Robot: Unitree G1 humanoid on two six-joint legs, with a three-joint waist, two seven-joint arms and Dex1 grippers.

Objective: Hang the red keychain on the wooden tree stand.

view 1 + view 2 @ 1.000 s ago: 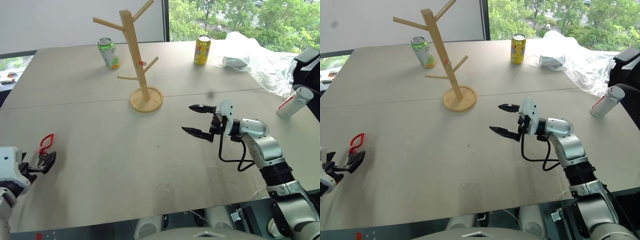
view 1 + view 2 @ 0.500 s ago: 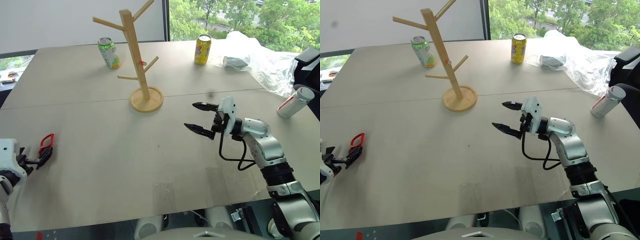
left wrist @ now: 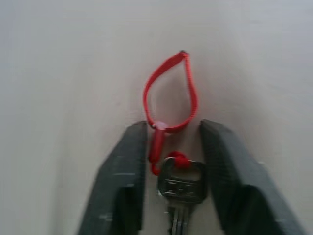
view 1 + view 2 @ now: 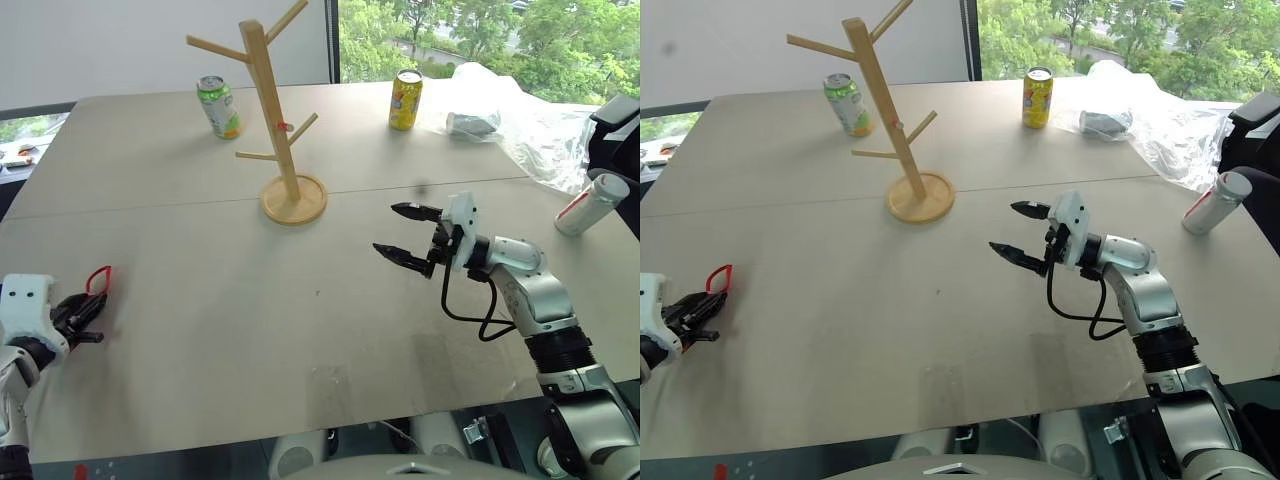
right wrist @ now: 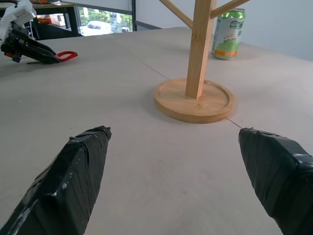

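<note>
Wide pale beige bench (image 4: 200, 380) before a window onto green trees, bearing the tall pale wooden tree stand (image 4: 272, 110), green (image 4: 218, 105) and yellow (image 4: 404, 99) drink cans with unreadable labels, the spread right tool (image 4: 403, 232), and the left tool (image 3: 172, 161) closing around the thin red keychain (image 3: 168, 98) near the bench's left edge.

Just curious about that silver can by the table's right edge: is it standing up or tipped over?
Standing up. The silver can with a red stripe stands upright on the grey table, like the yellow can.
</note>
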